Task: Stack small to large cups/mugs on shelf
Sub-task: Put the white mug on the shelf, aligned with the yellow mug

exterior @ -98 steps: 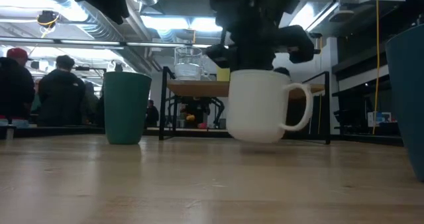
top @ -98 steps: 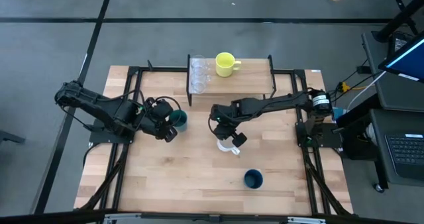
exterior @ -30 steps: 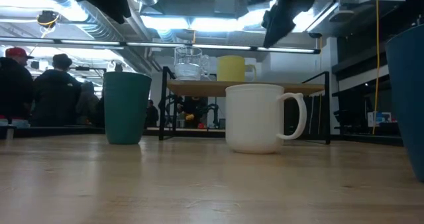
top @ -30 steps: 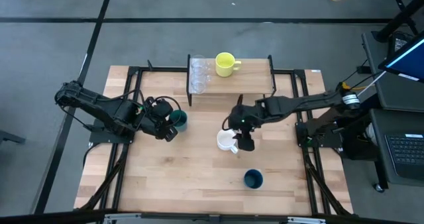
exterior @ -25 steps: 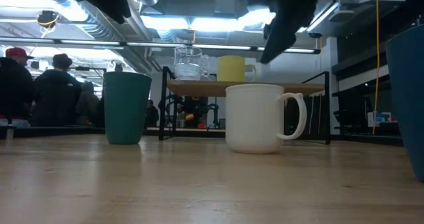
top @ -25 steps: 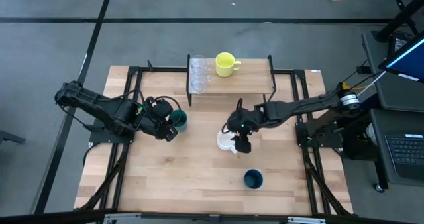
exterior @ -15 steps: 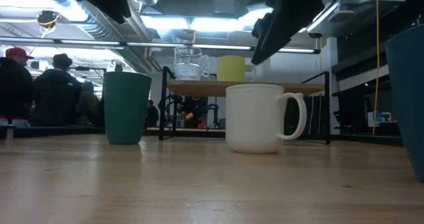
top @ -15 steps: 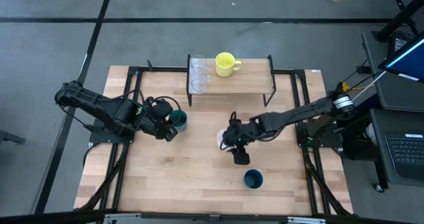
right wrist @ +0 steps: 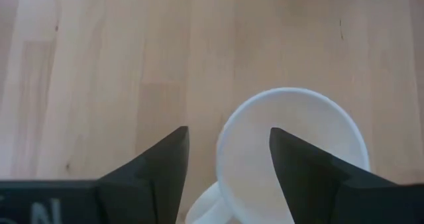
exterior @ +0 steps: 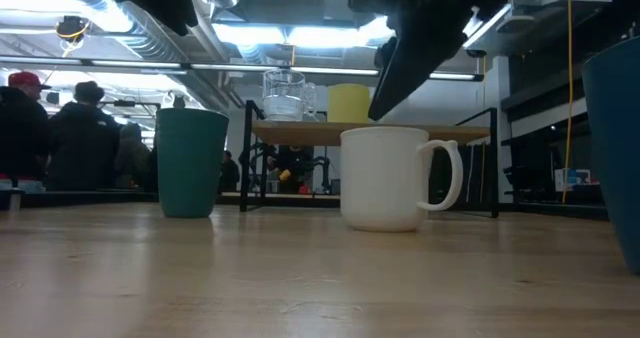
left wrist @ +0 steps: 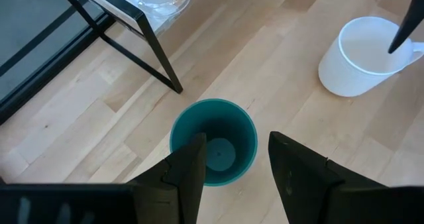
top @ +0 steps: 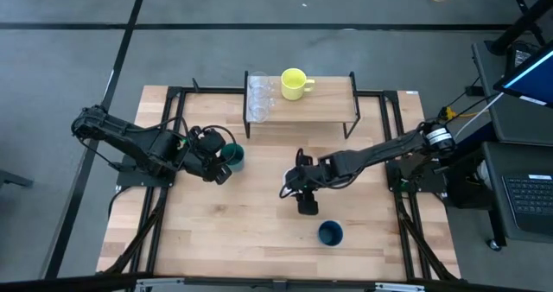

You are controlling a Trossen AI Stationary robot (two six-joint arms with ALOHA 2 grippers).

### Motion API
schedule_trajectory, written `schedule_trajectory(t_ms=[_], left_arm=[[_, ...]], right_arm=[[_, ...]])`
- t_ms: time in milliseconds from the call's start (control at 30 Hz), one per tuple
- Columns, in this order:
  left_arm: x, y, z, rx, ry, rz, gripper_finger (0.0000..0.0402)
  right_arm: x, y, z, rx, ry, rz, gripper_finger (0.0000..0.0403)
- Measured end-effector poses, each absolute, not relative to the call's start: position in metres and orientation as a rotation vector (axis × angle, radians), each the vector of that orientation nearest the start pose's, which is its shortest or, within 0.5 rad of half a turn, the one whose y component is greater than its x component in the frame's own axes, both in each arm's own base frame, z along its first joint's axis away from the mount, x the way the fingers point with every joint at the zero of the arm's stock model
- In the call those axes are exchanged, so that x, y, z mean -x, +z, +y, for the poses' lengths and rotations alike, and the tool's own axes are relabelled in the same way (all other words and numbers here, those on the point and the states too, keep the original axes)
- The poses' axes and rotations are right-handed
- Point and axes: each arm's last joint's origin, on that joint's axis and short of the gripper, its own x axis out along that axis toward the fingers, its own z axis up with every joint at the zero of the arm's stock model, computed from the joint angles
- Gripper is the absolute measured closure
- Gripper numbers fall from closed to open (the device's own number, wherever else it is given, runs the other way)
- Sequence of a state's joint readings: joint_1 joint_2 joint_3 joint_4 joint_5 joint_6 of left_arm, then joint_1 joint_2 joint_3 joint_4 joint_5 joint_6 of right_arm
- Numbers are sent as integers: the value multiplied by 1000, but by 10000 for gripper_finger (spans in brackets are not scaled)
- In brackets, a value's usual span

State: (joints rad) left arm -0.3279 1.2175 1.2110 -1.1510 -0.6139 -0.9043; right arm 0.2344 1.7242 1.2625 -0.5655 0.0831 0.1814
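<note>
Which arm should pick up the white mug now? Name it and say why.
Right. Its open hand hangs directly above the white ceramic mug; the left hand sits over the teal-green cup, farther off.

two clear cups (top: 258,98) and one yellow mug (top: 293,84) on one shelf (top: 324,102); one teal cup (top: 232,156), one white mug (exterior: 385,178), one navy cup (top: 330,233); two arms.

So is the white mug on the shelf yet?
No, the white mug stands on the table, in front of the shelf.
</note>
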Motion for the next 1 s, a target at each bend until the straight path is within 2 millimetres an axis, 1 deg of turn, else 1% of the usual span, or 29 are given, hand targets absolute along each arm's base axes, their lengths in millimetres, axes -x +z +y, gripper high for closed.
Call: schedule_trajectory(t_ms=[167,500,700,833,1000], left_arm=[[-205,326,-52,292,673,813,243],[-205,326,-52,293,673,812,243],[-205,326,-52,293,675,810,243],[-205,326,-52,293,675,810,243],[-205,326,-52,293,675,810,243]], right_arm=[[-348,221,80,6,42,1047,190],[-351,201,81,24,31,1129,190],[-353,196,72,19,7,1155,192],[-347,191,67,130,57,1242,203],[-346,191,63,212,111,1257,211]])
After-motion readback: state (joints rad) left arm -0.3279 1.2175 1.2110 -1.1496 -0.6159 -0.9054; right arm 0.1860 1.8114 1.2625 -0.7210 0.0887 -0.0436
